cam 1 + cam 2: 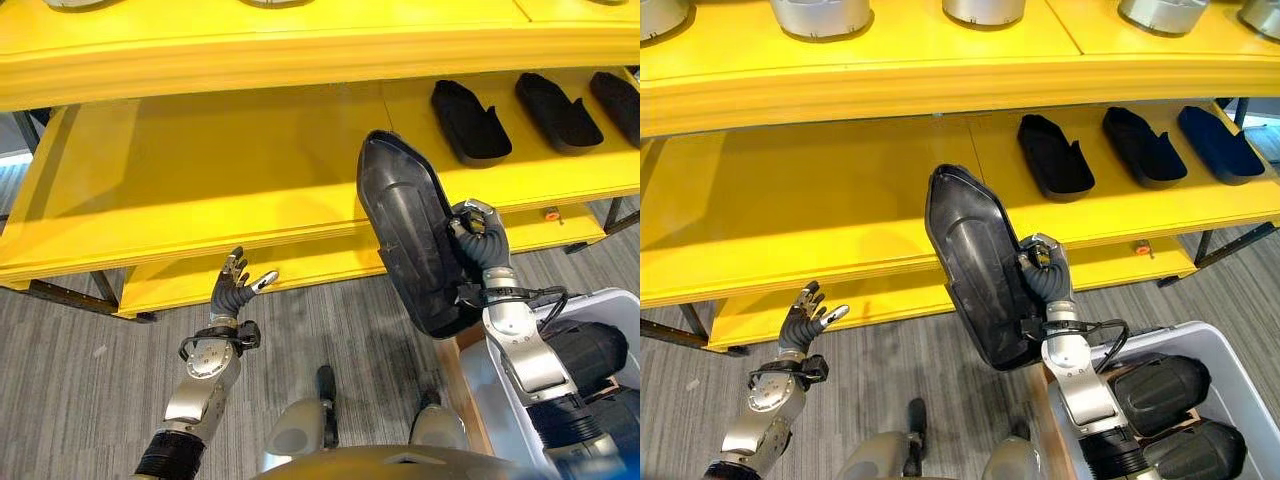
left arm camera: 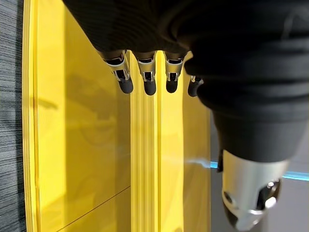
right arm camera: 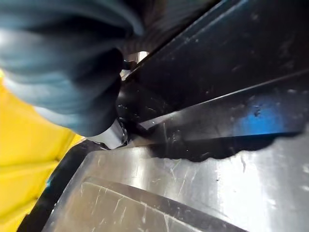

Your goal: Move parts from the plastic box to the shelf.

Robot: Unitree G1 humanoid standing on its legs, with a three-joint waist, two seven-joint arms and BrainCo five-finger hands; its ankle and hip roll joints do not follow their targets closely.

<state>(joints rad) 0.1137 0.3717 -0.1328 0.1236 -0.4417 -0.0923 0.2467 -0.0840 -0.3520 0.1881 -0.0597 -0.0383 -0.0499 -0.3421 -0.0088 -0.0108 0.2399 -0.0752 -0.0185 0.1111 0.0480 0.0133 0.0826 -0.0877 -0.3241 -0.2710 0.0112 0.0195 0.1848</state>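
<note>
Your right hand (image 1: 1040, 268) clamps fingers on the rim of a long, stiff, likely slippery black part (image 1: 975, 265) before the shelf (image 1: 840, 200); left hand (image 1: 800, 318) spread, empty.

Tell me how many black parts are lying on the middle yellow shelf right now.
3, in a row at the right end of the middle shelf: left part, middle part, right part. A fourth part is held by the right hand.
</note>
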